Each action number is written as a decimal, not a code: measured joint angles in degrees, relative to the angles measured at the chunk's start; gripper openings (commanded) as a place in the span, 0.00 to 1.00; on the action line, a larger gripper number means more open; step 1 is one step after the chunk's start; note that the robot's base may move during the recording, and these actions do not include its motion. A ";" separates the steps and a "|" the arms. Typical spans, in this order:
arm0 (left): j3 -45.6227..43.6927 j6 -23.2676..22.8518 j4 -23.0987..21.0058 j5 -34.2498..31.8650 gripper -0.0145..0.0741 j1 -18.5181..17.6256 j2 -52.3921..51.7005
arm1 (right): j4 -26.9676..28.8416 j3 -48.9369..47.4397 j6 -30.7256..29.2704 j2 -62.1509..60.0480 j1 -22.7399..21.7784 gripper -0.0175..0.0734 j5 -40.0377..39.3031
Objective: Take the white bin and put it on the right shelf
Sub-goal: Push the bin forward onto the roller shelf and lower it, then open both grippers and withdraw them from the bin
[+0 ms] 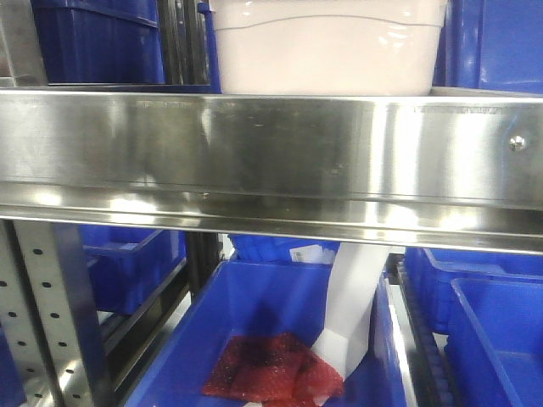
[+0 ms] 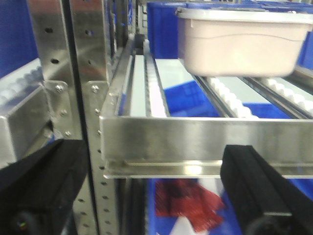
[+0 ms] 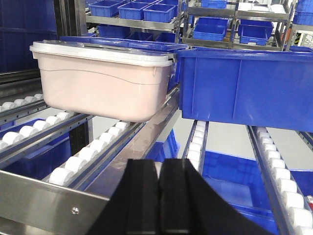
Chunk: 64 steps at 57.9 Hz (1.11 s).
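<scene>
The white bin (image 1: 327,51) is a pale pinkish tub with a white lid. It stands on the roller lanes of the right shelf (image 1: 271,161), behind the broad steel front rail. The left wrist view has the white bin (image 2: 239,41) up at the right, beyond the rail (image 2: 195,137). My left gripper (image 2: 154,156) is open in front of and just below that rail, its black fingers (image 2: 264,191) wide apart with nothing between them. In the right wrist view the white bin (image 3: 102,81) sits to the left. My right gripper (image 3: 159,164) is shut and empty, above the front rail (image 3: 49,196).
A large blue crate (image 3: 244,83) stands right beside the bin on the same tier. More blue crates (image 1: 501,42) fill the racks behind. On the tier below, a blue crate (image 1: 254,297) holds a red mesh bag (image 1: 271,369) and a white object (image 1: 352,314). Perforated steel uprights (image 2: 58,73) stand at the left.
</scene>
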 measured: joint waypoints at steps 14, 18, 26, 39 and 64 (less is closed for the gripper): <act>1.27 0.00 7.61 -11.57 0.03 0.29 0.00 | 0.00 0.00 0.00 0.00 0.00 0.27 0.00; 1.42 0.00 7.99 -12.79 0.03 1.37 0.00 | 0.00 0.00 0.00 0.00 0.00 0.27 0.00; 1.42 0.00 8.01 -13.30 0.03 3.01 0.00 | 0.00 0.00 0.00 0.00 0.00 0.27 0.00; 1.42 0.00 8.11 -13.42 0.03 3.27 0.00 | 0.00 0.00 0.00 0.00 0.00 0.27 0.00; 1.42 0.00 8.11 -13.52 0.03 3.27 0.00 | 0.00 0.00 0.09 0.00 0.00 0.27 0.00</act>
